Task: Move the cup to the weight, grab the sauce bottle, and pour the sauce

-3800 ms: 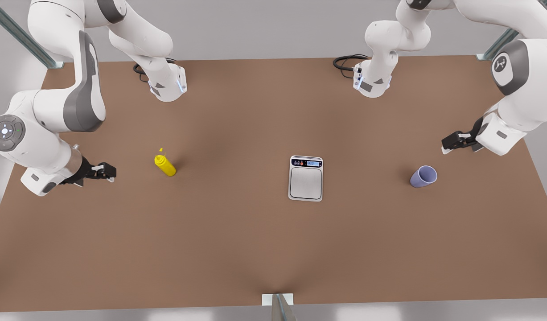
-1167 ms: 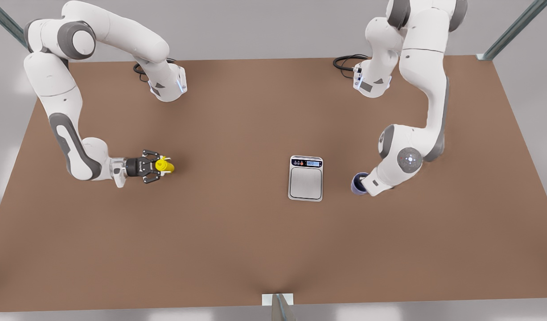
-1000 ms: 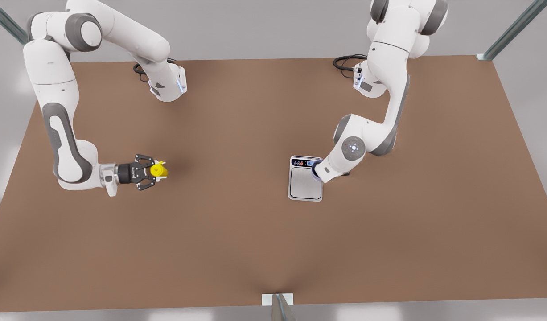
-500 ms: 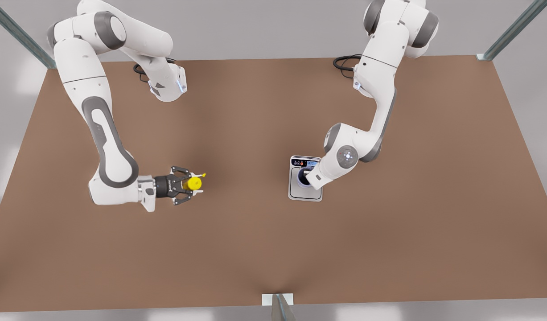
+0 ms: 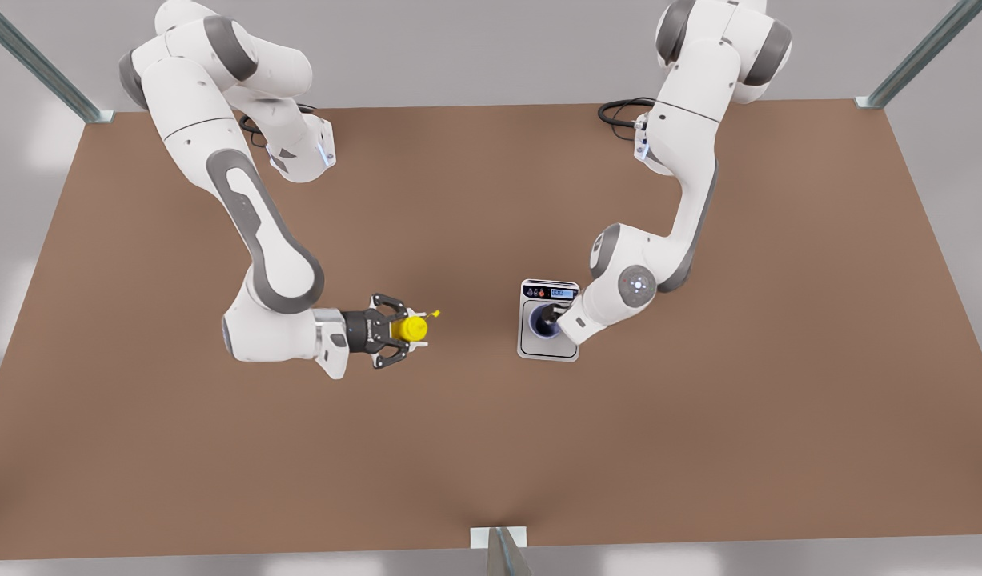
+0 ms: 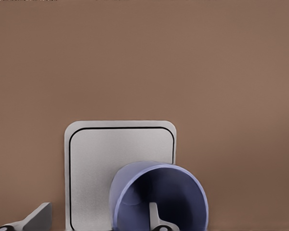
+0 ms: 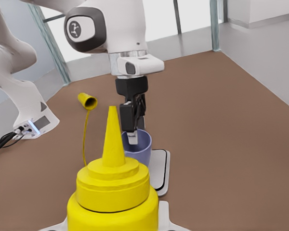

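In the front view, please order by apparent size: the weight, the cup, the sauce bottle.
1. The weight, clearly largest.
2. and 3. The cup and the sauce bottle look alike; end effectors partly cover both, so no ranking.

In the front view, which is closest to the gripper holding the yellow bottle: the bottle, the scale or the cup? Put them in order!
From the right gripper:
1. The sauce bottle, between its fingers.
2. The weight, toward the front view's right; its near edge comes first.
3. The cup, standing on the weight, with the left gripper at its rim.
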